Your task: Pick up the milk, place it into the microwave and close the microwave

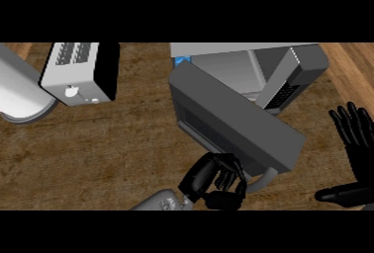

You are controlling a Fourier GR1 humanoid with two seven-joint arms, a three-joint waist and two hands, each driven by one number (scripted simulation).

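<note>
Two hands show in your head view, and one of them is busy. Your left hand (pixel 215 180) sits low in the middle of the view, fingers curled, right at the lower edge of the microwave door (pixel 234 123) beside its pale handle (pixel 264 180); you cannot tell whether those fingers actually wrap the handle or only press the door's edge. Your right hand (pixel 354 143) rests at the right edge of the view, fingers straight and pointing up, holding nothing.

You see the microwave (pixel 292 64) at the top, right of centre, with its door swung out over the wooden counter (pixel 110 158) and partly covering the opening. A small patch of blue (pixel 182 61) shows at the top left corner of the opening, just behind the door; that may be the milk, but too little is visible to be sure.

Off to the left stand a toaster (pixel 76 71) and, at the far left edge, a pale rounded object (pixel 18 94).
</note>
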